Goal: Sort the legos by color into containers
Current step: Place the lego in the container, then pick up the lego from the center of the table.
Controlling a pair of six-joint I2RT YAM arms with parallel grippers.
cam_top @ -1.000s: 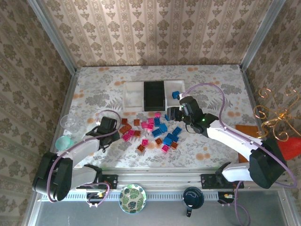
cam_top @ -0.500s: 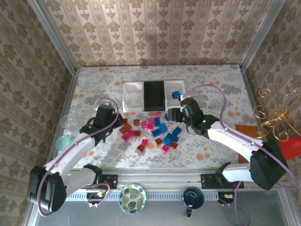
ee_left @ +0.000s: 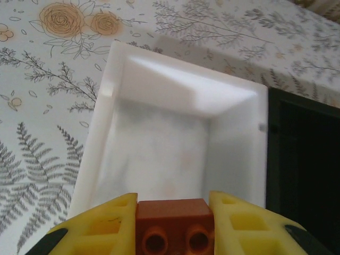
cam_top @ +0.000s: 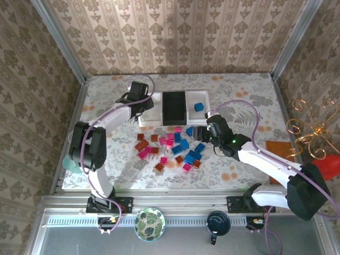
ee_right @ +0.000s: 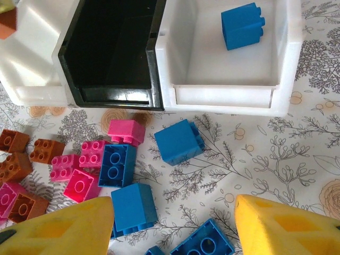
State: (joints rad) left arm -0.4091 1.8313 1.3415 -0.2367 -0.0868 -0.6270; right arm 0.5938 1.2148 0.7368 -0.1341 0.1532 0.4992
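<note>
**Top view.** The table is covered by a white cloth (cam_top: 239,90) printed with grey ferns and orange roses. Beige damask wallpaper (cam_top: 175,37) lines three sides. An aluminium rail (cam_top: 175,204) runs along the lower edge, with a round green leaf-patterned plate (cam_top: 149,223) below it.
- Three rectangular trays stand joined in a row at upper centre: left white tray (cam_top: 153,114), black tray (cam_top: 174,108), right white tray (cam_top: 192,109).
- One blue brick (cam_top: 198,107) lies in the right white tray.
- The left gripper (cam_top: 139,95) is over the upper left corner of the left white tray.
- Loose bricks (cam_top: 170,149) in blue, pink and orange-brown are scattered on the cloth at mid-frame, just below the trays.
- The right gripper (cam_top: 203,130) is at the right edge of the scatter, below the right white tray.

**Left wrist view.** The left gripper (ee_left: 171,234) sits at the bottom centre.
- Its yellow plastic fingers (ee_left: 109,228) are clamped on an orange-brown brick (ee_left: 171,226), with two round studs facing the lens.
- The brick hangs above the near end of the left white tray (ee_left: 98,143), which is smooth matte plastic with a bare floor.
- The black tray (ee_left: 303,159) adjoins it at right.

**Right wrist view.** The right gripper (ee_right: 173,212) is at the bottom of the frame.
- Its yellow fingers (ee_right: 287,228) stand moderately apart with nothing between them.
- It is above blue bricks on the cloth.
- The blue brick (ee_right: 243,25) is at upper right, inside the right white tray (ee_right: 223,95).
- The black tray (ee_right: 114,101) has glossy walls.
</note>
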